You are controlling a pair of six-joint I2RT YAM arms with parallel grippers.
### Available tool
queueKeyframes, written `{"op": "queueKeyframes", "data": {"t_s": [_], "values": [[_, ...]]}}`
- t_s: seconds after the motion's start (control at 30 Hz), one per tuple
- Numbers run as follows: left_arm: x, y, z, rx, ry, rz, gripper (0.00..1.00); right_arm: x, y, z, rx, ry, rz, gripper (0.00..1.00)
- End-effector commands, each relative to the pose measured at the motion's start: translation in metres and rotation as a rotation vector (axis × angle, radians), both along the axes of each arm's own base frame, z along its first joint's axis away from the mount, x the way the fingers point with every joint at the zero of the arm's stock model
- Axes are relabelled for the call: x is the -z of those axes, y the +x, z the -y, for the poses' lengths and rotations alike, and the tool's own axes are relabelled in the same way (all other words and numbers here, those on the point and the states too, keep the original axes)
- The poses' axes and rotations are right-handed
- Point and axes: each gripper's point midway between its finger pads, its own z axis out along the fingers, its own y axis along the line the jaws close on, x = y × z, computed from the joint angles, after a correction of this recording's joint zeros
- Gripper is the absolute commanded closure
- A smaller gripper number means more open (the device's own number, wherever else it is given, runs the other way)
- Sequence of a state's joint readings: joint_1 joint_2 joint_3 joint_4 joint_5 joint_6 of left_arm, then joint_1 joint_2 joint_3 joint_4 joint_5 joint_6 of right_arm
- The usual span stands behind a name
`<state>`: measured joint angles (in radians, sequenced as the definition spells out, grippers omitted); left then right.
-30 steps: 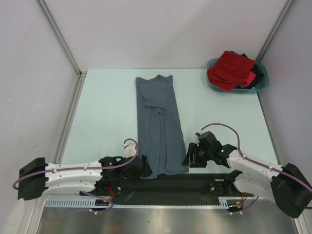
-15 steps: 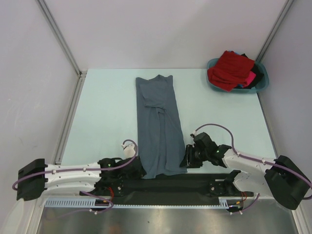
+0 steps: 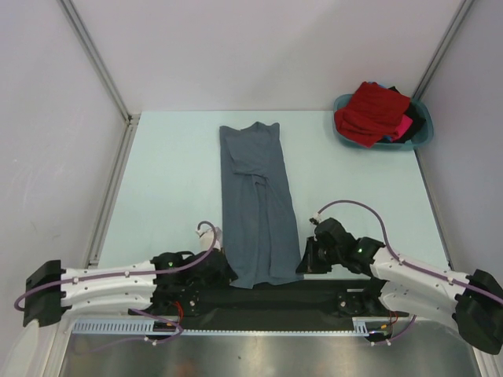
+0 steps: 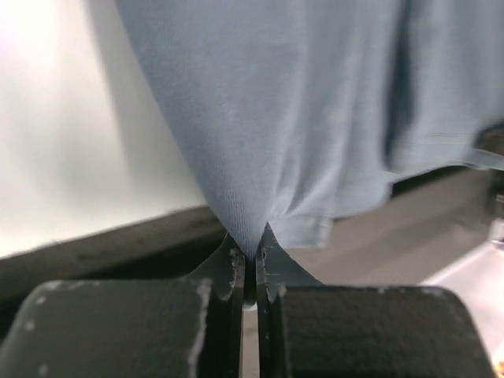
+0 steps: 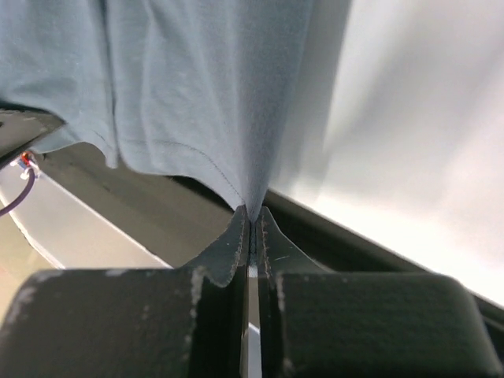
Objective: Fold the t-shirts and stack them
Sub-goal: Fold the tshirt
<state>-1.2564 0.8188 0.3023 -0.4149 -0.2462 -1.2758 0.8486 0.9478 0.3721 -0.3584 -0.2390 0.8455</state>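
Note:
A slate-grey t-shirt (image 3: pixel 257 204) lies as a long narrow strip down the middle of the table, its hem at the near edge. My left gripper (image 3: pixel 225 272) is shut on the hem's near-left corner; in the left wrist view the grey t-shirt cloth (image 4: pixel 299 118) is pinched into a point between the closed jaws of the left gripper (image 4: pixel 250 250). My right gripper (image 3: pixel 302 258) is shut on the near-right corner, and the grey cloth (image 5: pixel 197 87) is drawn into the right gripper (image 5: pixel 250 219) the same way. Other t-shirts, red (image 3: pixel 372 110), pink and dark, are heaped at the back right.
A teal plastic basin (image 3: pixel 423 138) holds the heap at the table's back right corner. A black strip (image 3: pixel 314 292) runs along the near edge under the hem. Grey walls with metal frame posts (image 3: pixel 94 59) close in the left, right and back.
Both grippers have closed on the grey t-shirt's near hem corners. The left gripper stayed almost in place, the right one settled in against the hem's right corner.

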Motion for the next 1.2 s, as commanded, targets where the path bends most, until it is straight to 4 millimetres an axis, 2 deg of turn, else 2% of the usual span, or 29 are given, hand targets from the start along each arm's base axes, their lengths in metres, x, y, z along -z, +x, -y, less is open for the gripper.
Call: {"op": "queueKeyframes", "data": {"t_s": [0.0, 0.07, 0.17, 0.37, 0.5, 0.57, 0.63, 0.8, 0.83, 0.87, 0.93, 0.97, 1.03, 1.1, 1.17], "values": [[-0.038, 0.002, 0.012, 0.000, -0.088, 0.014, 1.00, -0.017, -0.004, 0.004, 0.003, -0.020, 0.005, 1.00], [-0.056, 0.002, 0.014, -0.008, -0.136, 0.018, 1.00, -0.023, -0.008, 0.002, -0.011, -0.002, 0.016, 1.00], [-0.071, 0.000, 0.015, -0.015, -0.171, 0.010, 1.00, -0.029, -0.017, 0.002, -0.029, 0.001, 0.005, 1.00], [-0.074, -0.011, 0.019, 0.012, -0.195, -0.052, 1.00, -0.040, -0.032, 0.000, -0.069, -0.010, 0.002, 1.00], [-0.077, -0.012, 0.019, 0.016, -0.195, -0.053, 1.00, -0.052, -0.026, -0.003, -0.080, -0.016, 0.047, 1.00], [-0.085, -0.007, 0.019, 0.005, -0.200, -0.025, 1.00, -0.066, -0.015, -0.010, -0.089, 0.001, 0.107, 1.00], [-0.092, 0.002, 0.018, -0.016, -0.195, 0.018, 1.00, -0.071, -0.003, -0.013, -0.083, -0.016, 0.148, 1.00], [-0.127, 0.029, 0.019, -0.041, -0.165, 0.184, 0.98, -0.090, 0.036, -0.027, -0.110, -0.036, 0.258, 1.00], [-0.128, 0.036, 0.017, -0.040, -0.122, 0.218, 0.98, -0.085, 0.046, -0.026, -0.098, -0.063, 0.248, 1.00], [-0.140, 0.045, 0.016, -0.062, -0.104, 0.261, 0.96, -0.088, 0.053, -0.028, -0.097, -0.057, 0.264, 1.00], [-0.141, 0.057, 0.014, -0.067, -0.031, 0.295, 0.94, -0.093, 0.069, -0.032, -0.108, -0.054, 0.282, 1.00], [-0.149, 0.063, 0.018, -0.071, -0.028, 0.311, 0.92, -0.095, 0.075, -0.035, -0.111, -0.050, 0.291, 1.00], [-0.147, 0.075, 0.019, -0.082, -0.005, 0.308, 0.91, -0.102, 0.088, -0.037, -0.123, -0.048, 0.318, 1.00], [-0.137, 0.082, 0.028, -0.041, 0.021, 0.279, 0.91, -0.101, 0.103, -0.036, -0.114, -0.056, 0.309, 1.00], [-0.125, 0.094, 0.027, -0.042, 0.061, 0.259, 0.94, -0.104, 0.119, -0.037, -0.113, -0.051, 0.318, 1.00]]}}
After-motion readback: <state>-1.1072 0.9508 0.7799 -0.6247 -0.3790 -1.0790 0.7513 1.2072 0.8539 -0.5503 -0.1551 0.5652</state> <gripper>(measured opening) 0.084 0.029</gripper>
